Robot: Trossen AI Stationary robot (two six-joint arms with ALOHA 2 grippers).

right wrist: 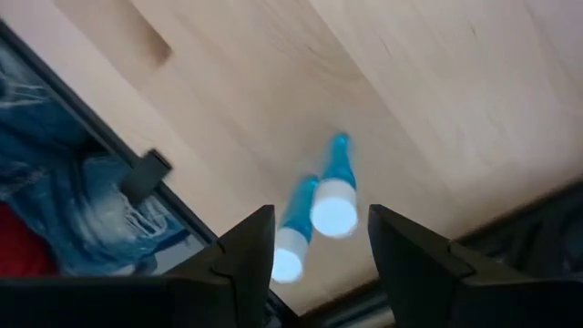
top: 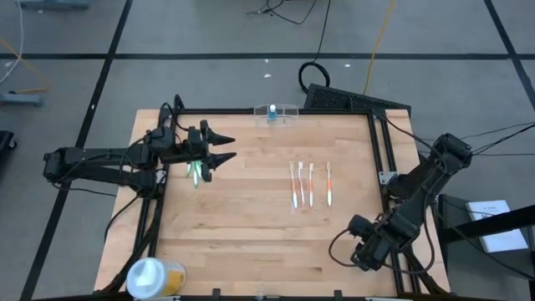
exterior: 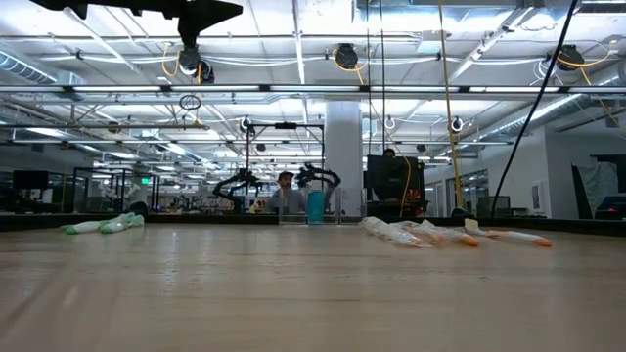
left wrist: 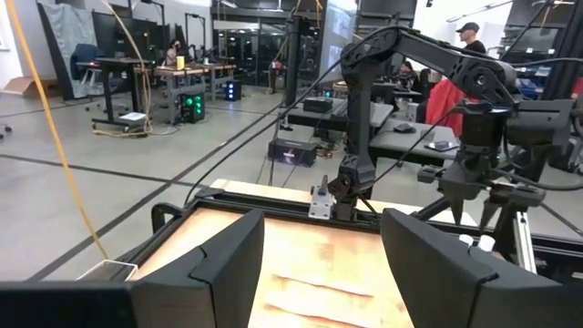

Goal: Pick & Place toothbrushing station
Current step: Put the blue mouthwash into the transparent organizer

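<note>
1. The toothbrushing station [top: 277, 111], a clear holder with a blue item in it, sits at the worktop's [top: 251, 226] far edge.
2. Left gripper [top: 224, 148] hovers left of the station, jaws apart, empty.
3. Right gripper [top: 361, 251] hangs at the worktop's near right corner, jaws apart, empty.
4. Four toothbrushes [top: 310, 184] lie between station and right gripper.

I work in a big open robotics lab: bare white ceiling pipes [exterior: 293, 90], grey concrete floor [left wrist: 109, 182] marked with black tape, long equipment benches [left wrist: 137, 68], trailing cables.
</note>
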